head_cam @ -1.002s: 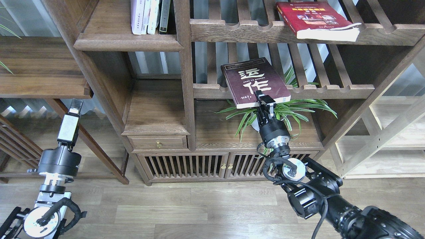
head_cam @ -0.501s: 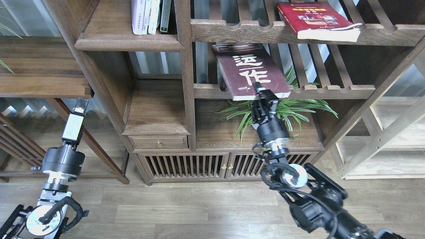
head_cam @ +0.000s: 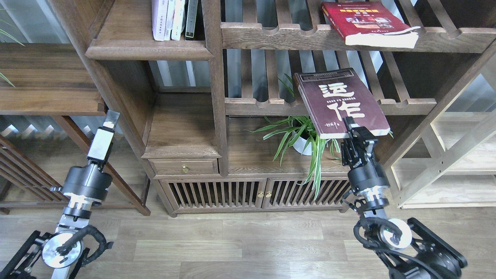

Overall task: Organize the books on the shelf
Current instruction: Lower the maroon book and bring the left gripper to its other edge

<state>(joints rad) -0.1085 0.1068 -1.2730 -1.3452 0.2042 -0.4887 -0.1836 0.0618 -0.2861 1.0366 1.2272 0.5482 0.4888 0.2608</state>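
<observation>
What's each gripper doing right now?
Left gripper: holds nothing; open or shut cannot be told.
Right gripper: shut on the maroon book, gripping its lower edge.

A green spider plant (head_cam: 300, 133) in a white pot (head_cam: 303, 146) sits above slatted cabinet doors (head_cam: 255, 192), over wood-plank floor (head_cam: 232, 244).

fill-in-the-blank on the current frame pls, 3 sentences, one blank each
1. The right gripper holds the ____ book by its lower edge.
2. The thick red book lies on the upper ____ rack.
3. The potted plant stands ____ the lower slatted rack.

Missing words: maroon; slatted; below
</observation>
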